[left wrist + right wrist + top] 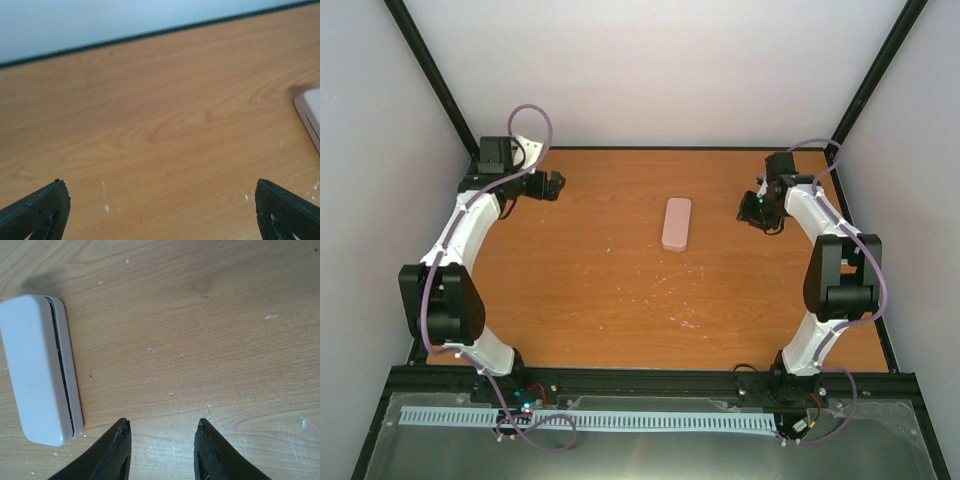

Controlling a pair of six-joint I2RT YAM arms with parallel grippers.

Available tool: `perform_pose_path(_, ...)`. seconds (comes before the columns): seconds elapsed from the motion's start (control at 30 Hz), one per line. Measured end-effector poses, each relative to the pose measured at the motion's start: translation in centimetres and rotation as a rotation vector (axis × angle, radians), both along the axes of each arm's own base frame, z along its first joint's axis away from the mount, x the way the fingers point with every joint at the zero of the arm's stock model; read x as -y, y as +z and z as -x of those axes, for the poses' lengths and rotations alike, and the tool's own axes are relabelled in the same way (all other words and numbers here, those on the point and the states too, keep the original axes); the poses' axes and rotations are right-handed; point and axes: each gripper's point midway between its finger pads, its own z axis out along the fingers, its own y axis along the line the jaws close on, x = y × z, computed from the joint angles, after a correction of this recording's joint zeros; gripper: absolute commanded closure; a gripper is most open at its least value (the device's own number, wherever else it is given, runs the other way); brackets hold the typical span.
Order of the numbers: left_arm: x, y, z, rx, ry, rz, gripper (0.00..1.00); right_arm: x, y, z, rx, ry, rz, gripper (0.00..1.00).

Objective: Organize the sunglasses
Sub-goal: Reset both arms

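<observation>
The sunglasses are not in view in any frame. The pink oblong case (677,222) lies shut in the middle of the wooden table (620,290). It shows at the left of the right wrist view (40,370) and its corner at the right edge of the left wrist view (311,112). My left gripper (552,185) is open and empty at the far left of the table, well left of the case (160,200). My right gripper (750,208) is open and empty to the right of the case, over bare wood (162,427).
Black frame posts and white walls close the table at the back and sides. A black rail (650,382) runs along the near edge by the arm bases. Small white specks (272,317) dot the wood.
</observation>
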Motion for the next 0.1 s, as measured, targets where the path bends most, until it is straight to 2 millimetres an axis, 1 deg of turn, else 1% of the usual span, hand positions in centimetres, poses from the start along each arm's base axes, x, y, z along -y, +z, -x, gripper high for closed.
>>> perform_pose_path(0.03, 0.0, -0.9, 0.5, -0.026, 0.000, 0.002, 0.00, 0.0, 0.2, -0.1, 0.010, -0.001, 0.001, 0.66)
perform_pose_path(0.1, 0.1, -2.1, 1.1, -0.063, -0.001, 0.008, 0.01, 0.0, 0.6, -0.3, 0.026, -0.003, 0.000, 0.66)
